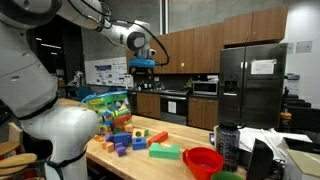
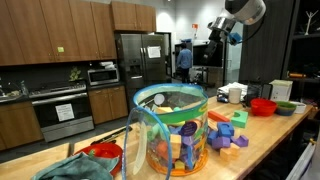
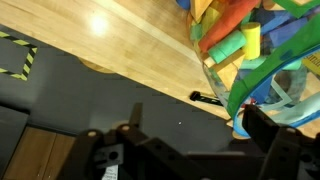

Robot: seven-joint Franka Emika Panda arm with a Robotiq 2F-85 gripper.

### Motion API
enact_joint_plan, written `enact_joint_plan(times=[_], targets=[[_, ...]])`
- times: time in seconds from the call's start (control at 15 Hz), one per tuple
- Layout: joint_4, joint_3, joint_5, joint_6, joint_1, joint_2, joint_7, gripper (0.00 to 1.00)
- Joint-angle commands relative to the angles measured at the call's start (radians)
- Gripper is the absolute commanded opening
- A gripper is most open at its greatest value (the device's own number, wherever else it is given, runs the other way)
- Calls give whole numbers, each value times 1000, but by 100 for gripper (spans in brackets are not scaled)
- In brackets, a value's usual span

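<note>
My gripper (image 1: 142, 70) hangs high above the wooden table (image 1: 190, 135), open and holding nothing; in an exterior view the gripper (image 2: 222, 30) shows in front of the wooden cupboards. In the wrist view the gripper (image 3: 195, 135) has its dark fingers (image 3: 265, 130) spread wide over dark floor beside the table edge. A clear tub (image 1: 108, 105) with a green and blue rim holds coloured blocks. The tub (image 2: 170, 130) fills the foreground, and its rim (image 3: 255, 75) curves along the right of the wrist view. A black marker (image 3: 207, 98) lies at the table's edge.
Loose coloured blocks (image 1: 130, 138) and a green block (image 1: 165, 152) lie on the table, with a red bowl (image 1: 203, 160) and a dark bottle (image 1: 228, 140) further along. A white mug (image 2: 235, 93) stands at the far end. Yellow-black tape (image 3: 18, 55) marks the floor.
</note>
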Motion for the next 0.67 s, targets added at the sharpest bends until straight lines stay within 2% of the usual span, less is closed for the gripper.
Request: enact_joint_plan(times=[0.0, 0.27, 0.6], targets=[[3, 26, 17, -6, -32, 6, -14, 100], [4, 24, 18, -6, -33, 6, -16, 100], [104, 12, 12, -172, -33, 47, -84, 100]])
